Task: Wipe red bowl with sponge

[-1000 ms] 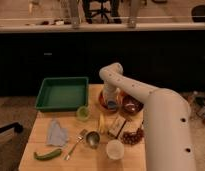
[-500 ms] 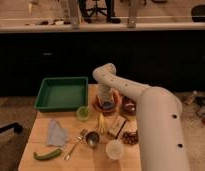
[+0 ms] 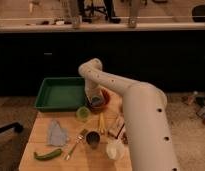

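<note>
The red bowl (image 3: 104, 99) is a shallow, round, orange-red dish sitting upright at the back of the wooden surface (image 3: 41, 135). Only its right rim and part of its inside show. The pincer (image 3: 96, 101) is lowered into the bowl with its fingers closed. Under it, inside the bowl, lies a bluish patch that looks like the sponge (image 3: 97, 104), though its outline cannot be made out clearly.

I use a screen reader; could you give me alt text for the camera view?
A white robot arm reaches down into the red bowl, its gripper shut there. A green tray, green cup, blue cloth and spoon share the table.
</note>
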